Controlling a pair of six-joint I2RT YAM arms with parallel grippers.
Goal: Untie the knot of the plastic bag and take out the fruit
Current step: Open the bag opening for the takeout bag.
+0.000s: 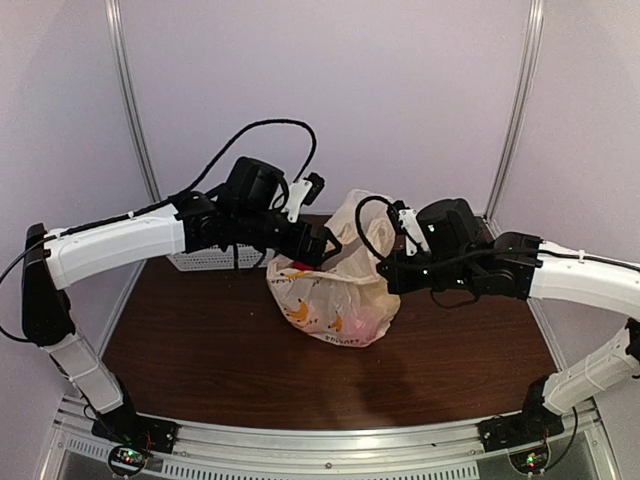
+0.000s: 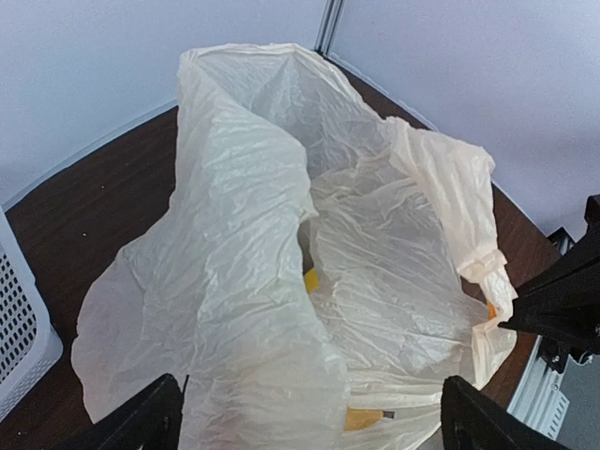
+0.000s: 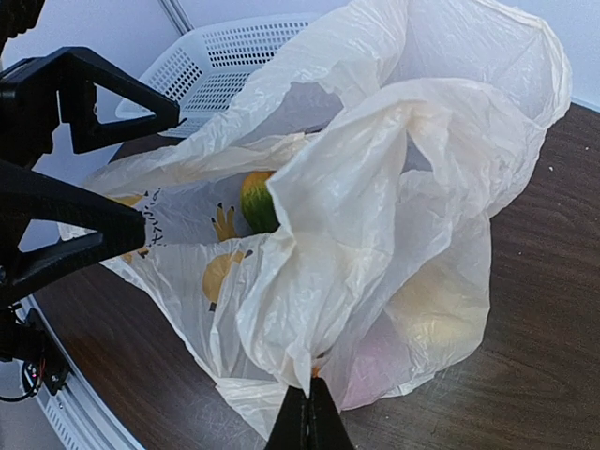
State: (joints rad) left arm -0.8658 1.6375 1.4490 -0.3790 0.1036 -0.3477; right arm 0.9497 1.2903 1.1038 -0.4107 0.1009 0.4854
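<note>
Right wrist view: I am clamping the right gripper (image 3: 309,398) on a fold of the plastic bag (image 3: 394,187), a green fruit (image 3: 258,202) lying inside beyond its tips; the left gripper (image 2: 309,422) is gaping wide, the bag just ahead.

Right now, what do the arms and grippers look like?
The left arm and right arm have white shells with black joints and bases. Black cables loop over each wrist. The left gripper and right gripper are black, with angular fingers.
</note>
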